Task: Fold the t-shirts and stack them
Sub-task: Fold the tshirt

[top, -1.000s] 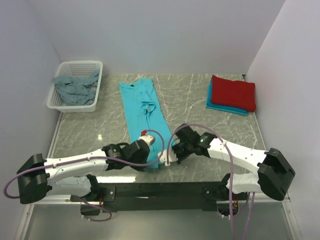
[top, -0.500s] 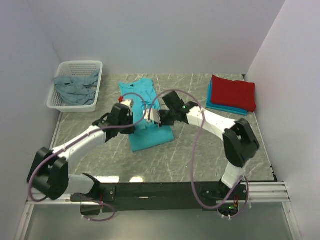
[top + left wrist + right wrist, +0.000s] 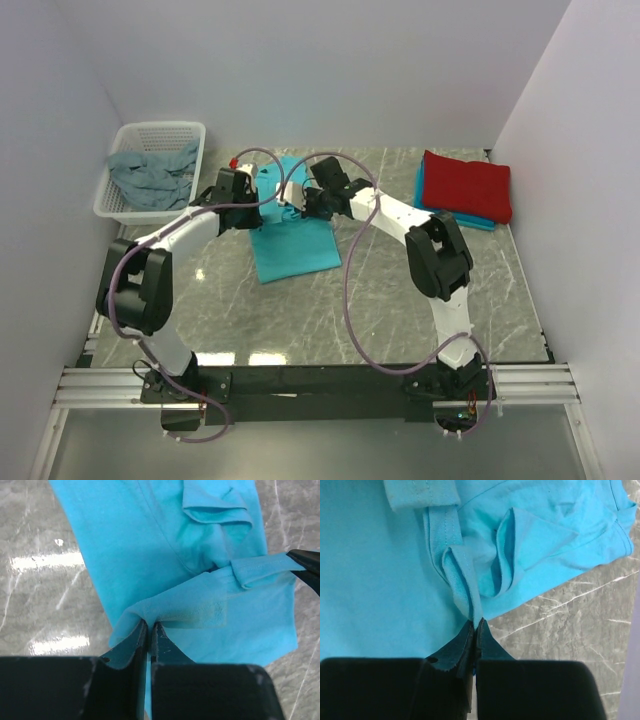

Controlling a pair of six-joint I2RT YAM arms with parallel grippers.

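Marble table: left gripper and right gripper, each clenched on the turquoise t-shirt, hold its hem mid-fold over the far end; next, probably lower and release

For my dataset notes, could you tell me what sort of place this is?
Likely a robotics lab cell: plain white walls enclose a marble-look table, and two robot arms stand on a metal rail.

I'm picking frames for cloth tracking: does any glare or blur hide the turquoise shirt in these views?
Top external: white glare only on the table near its front edge; the turquoise t-shirt is evenly lit and sharp. Left wrist: two bright reflections on the table left of the shirt, cloth clear. Right wrist: no glare, stitching crisp; the right gripper reads as a dark mass.
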